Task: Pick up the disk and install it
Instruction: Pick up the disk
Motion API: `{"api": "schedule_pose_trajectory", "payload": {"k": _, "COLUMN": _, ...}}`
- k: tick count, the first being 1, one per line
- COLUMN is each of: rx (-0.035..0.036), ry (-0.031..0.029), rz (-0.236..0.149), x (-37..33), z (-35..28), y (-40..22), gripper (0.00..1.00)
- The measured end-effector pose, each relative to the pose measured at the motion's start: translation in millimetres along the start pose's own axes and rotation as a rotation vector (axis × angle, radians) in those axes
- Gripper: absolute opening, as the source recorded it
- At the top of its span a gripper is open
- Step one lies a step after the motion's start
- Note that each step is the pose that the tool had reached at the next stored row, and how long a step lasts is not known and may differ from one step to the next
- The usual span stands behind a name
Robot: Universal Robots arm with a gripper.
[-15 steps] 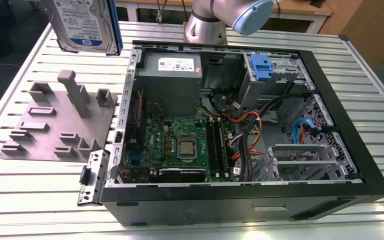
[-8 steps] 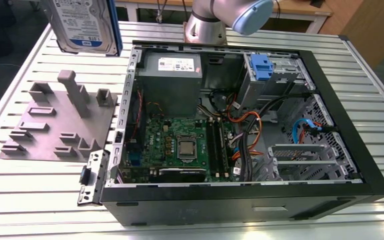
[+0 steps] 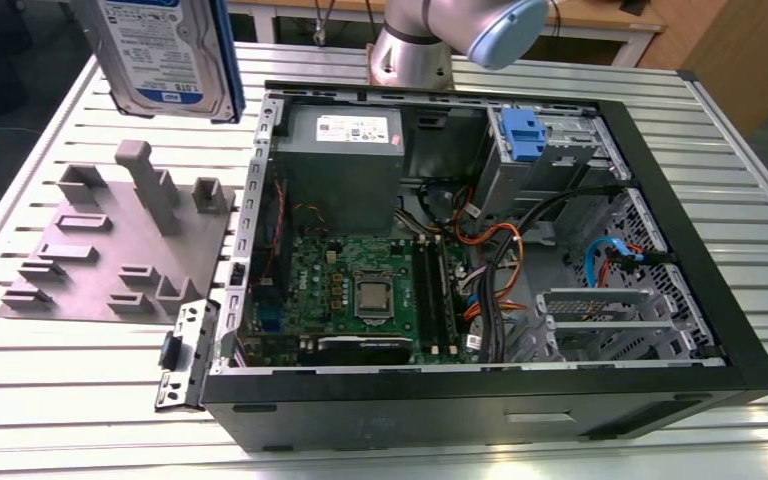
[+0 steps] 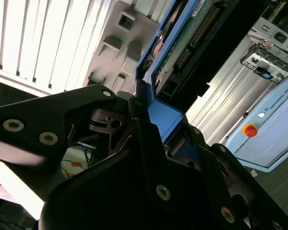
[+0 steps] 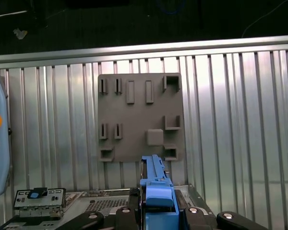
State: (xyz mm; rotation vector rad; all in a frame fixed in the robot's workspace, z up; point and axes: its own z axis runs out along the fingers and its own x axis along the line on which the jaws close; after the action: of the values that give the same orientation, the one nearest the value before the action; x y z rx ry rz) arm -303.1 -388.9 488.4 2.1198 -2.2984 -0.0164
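**Disk.** The disk [image 3: 171, 50] is off the table, held in the air above the grey fixture plate [image 3: 117, 250] near the exterior view's upper left corner. It hangs roughly upright, its labelled face toward the camera. The label is white and blue and carries print. A blue rail runs down the edge on the exterior view's right.

**Claw.** In both wrist views the gripper [image 4: 163, 120] is clamped on the disk, black fingers [image 4: 134, 108] pressed against a blue rail. In the first wrist view the disk [image 5: 156, 187] appears edge-on, over the fixture plate [image 5: 139, 117].

**Arm.** The arm [image 3: 451, 40] stands behind the computer case [image 3: 704, 330]. Its silver column is upright, and a joint with a pale blue cap sits above it.

**Surroundings.**
- The case lies on its side, open, on the slatted metal table [image 3: 64, 400].
- Inside the case are a grey power-supply box [image 3: 341, 160] with a white sticker, a green circuit board [image 3: 357, 290], and a drive cage [image 3: 544, 150] with a blue latch.
- A grey control pendant [image 4: 273, 124] with a red button is propped beside the table. It bears lettering.
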Motion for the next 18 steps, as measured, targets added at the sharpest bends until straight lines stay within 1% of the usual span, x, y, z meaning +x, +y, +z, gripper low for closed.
{"api": "schedule_pose_trajectory", "payload": {"k": 2, "rx": 0.0, "ry": 0.0, "rz": 0.0, "x": 1.1, "z": -0.1, "y": -6.5, "gripper": 0.36}}
{"api": "schedule_pose_trajectory", "payload": {"k": 7, "rx": -0.0001, "ry": 0.0001, "rz": 0.0, "x": 0.6, "z": -0.2, "y": -25.2, "gripper": 0.36}}
{"api": "schedule_pose_trajectory", "payload": {"k": 10, "rx": -0.0001, "ry": 0.0, "rz": 0.0, "x": 0.1, "z": -0.2, "y": -32.6, "gripper": 0.36}}
{"api": "schedule_pose_trajectory", "payload": {"k": 12, "rx": -0.0001, "ry": 0.0, "rz": 0.0, "x": -0.1, "z": -0.3, "y": -35.6, "gripper": 0.36}}
{"api": "schedule_pose_trajectory", "payload": {"k": 18, "rx": -0.0001, "ry": 0.0001, "rz": 0.0, "x": -0.2, "z": -0.3, "y": -36.8, "gripper": 0.36}}
